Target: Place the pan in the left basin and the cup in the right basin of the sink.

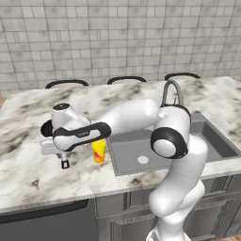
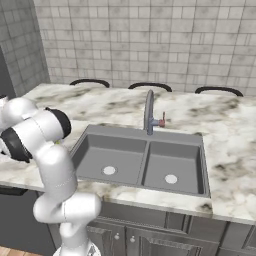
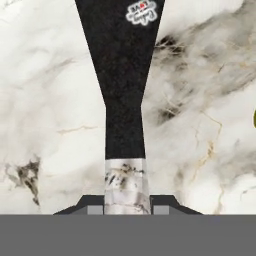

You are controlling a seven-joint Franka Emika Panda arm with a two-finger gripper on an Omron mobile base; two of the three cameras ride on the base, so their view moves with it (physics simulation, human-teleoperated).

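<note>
unreadable label on pan handle [image 3: 141, 12]

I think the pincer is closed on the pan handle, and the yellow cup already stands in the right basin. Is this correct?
Not quite. The pincer is closed on the pan handle, as the hand view shows. But the yellow cup stands on the counter left of the sink, not in the right basin; the left base view shows this.

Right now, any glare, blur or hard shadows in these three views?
Left base view: flat even light, no glare, the cup sharp enough. Right base view: the sink evenly lit, only soft shading inside the basins. Hand view: the pan's handle fills the centre, its pale tip mirroring the marble; texture coarse, no motion blur.
</note>
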